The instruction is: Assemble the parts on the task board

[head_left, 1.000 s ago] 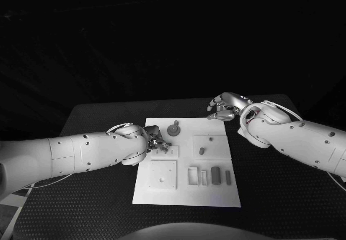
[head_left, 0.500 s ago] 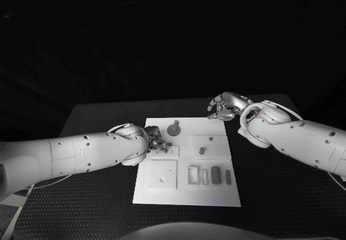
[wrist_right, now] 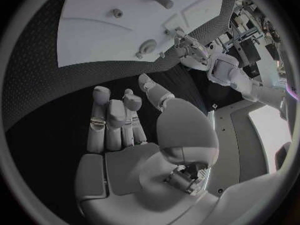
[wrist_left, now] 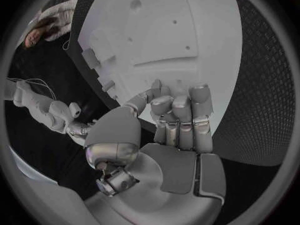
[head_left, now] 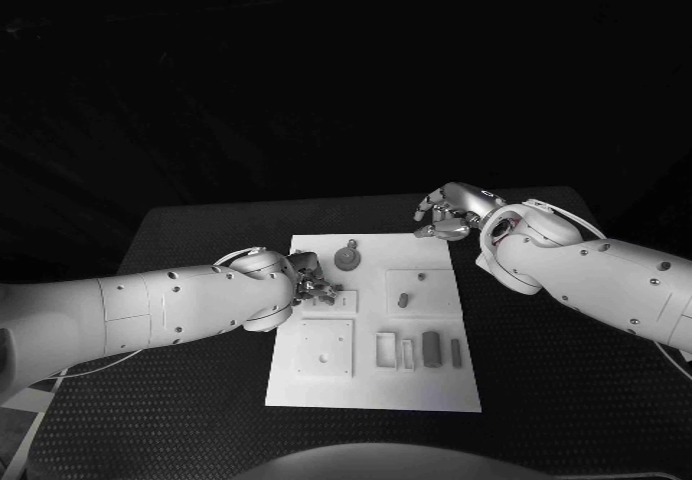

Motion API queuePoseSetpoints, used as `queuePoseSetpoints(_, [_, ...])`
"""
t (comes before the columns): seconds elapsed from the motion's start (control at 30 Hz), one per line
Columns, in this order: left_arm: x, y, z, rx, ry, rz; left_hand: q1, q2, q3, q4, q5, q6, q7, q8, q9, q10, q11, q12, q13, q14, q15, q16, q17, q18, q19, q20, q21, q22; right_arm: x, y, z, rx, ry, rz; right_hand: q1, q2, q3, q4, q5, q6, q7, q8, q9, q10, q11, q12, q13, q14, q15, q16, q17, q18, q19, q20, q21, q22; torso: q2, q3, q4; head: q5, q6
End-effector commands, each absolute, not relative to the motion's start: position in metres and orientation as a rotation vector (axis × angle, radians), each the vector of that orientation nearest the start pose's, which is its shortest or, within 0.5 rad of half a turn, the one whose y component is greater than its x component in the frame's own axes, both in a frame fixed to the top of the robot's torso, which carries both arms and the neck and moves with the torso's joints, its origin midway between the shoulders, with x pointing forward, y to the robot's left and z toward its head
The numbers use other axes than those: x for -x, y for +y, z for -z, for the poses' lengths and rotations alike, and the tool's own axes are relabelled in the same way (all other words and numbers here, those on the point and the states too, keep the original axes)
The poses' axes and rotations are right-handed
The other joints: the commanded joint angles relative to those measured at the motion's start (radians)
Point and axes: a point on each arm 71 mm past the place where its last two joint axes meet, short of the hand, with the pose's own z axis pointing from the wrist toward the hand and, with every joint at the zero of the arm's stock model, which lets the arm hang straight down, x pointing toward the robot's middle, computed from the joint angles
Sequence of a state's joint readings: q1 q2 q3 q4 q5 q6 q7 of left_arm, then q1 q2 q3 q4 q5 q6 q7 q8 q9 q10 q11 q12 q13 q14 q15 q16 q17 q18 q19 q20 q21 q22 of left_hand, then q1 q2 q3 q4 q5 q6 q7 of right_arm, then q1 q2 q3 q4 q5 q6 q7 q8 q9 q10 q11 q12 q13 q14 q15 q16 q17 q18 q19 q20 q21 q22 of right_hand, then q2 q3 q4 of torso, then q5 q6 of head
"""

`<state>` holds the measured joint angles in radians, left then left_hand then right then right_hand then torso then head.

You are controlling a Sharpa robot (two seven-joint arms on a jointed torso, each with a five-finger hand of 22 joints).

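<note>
My left hand [head_left: 310,283] rests over the left edge of the task board [head_left: 375,385], near its far half. Its fingers [wrist_left: 181,112] are curled in together, and in the left wrist view I see a small grey part between the thumb tip and the fingers, and in the head view small grey shapes sit right at the fingertips, but I cannot tell if they touch a part or hold one. Just beyond this hand, toward the middle of the board, stands a round grey part with a knob [head_left: 348,259]. It is close to my fingertips but apart from them.

My right hand [head_left: 450,215] hangs above the black table [head_left: 188,240], just outside the far right corner of the board. Its fingers [wrist_right: 112,115] are bent inward and lie side by side, and they hold nothing. In the right wrist view the board is beyond these fingertips, well apart from them.

Between my two hands, nearer to my right one, a small grey peg [head_left: 405,299] lies in a raised square field of the board. Nearer to my body than both hands, there is a square plate with a small hole [head_left: 326,349] on the left side of the board. Beside it, an empty frame [head_left: 387,351], a dark block [head_left: 431,349] and a thin bar [head_left: 456,352] lie in a row. The square plate is close to my left hand; the others are well apart from both hands.
</note>
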<state>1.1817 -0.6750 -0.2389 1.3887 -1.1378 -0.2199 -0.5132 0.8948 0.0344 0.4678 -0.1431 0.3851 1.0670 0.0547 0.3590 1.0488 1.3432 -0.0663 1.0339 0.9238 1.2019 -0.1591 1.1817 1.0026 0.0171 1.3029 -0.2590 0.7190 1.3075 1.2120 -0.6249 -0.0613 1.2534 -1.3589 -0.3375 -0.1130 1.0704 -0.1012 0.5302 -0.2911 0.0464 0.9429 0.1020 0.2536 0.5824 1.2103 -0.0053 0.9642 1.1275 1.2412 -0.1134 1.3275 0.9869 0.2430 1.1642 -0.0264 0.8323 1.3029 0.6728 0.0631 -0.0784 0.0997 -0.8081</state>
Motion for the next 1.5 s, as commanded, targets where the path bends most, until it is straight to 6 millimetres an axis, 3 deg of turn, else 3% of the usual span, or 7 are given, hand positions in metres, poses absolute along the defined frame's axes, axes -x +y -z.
queuePoseSetpoints(0.03, [-0.4714, 0.1842, 0.2924, 0.21, 2.169, 0.312, 0.006, 0.001, 0.104, -0.1, 0.003, 0.126, -0.066, -0.003, 0.0, -0.06, -0.054, -0.003, -0.001, -0.022, -0.029, 0.004, -0.001, 0.047, 0.012, -0.014, -0.004, 0.015, -0.5322, -0.1684, 0.2014, 0.051, 1.691, -0.626, -0.003, 0.007, 0.003, 0.002, 0.002, 0.006, 0.01, -0.004, 0.002, -0.005, 0.003, -0.005, -0.001, 0.0, 0.004, -0.005, 0.001, 0.019, 0.005, 0.0, -0.005, 0.001, 0.0, -0.0002, 0.0002, 0.001, -0.001])
queuePoseSetpoints(0.7, [-0.4712, 0.1798, 0.2925, 0.165, 2.174, 0.296, 0.003, -0.002, 0.102, -0.098, 0.001, 0.126, -0.066, -0.007, -0.003, -0.059, -0.053, -0.002, -0.003, -0.02, -0.03, 0.006, -0.003, 0.047, 0.014, -0.014, -0.004, 0.015, -0.5314, -0.1682, 0.2016, 0.054, 1.698, -0.629, -0.005, 0.008, 0.003, 0.002, 0.002, 0.006, 0.01, -0.004, 0.002, -0.005, 0.004, -0.005, -0.001, 0.0, 0.004, -0.005, 0.001, 0.019, 0.004, 0.0, -0.005, 0.002, 0.0, 0.0009, -0.0011, 0.0, -0.002])
queuePoseSetpoints(1.5, [-0.4702, 0.1764, 0.2941, 0.135, 2.203, 0.298, -0.015, -0.035, 0.09, -0.075, -0.012, 0.147, -0.069, -0.014, -0.013, -0.056, -0.056, 0.002, -0.01, -0.018, -0.032, 0.014, -0.01, 0.046, 0.021, -0.015, -0.006, 0.016, -0.5307, -0.1679, 0.2018, 0.055, 1.703, -0.634, -0.007, 0.008, 0.002, 0.002, 0.002, 0.006, 0.01, -0.004, 0.002, -0.006, 0.004, -0.005, -0.002, -0.001, 0.004, -0.006, 0.001, 0.019, 0.004, 0.0, -0.005, 0.002, -0.001, 0.0002, -0.0005, -0.002, -0.008])
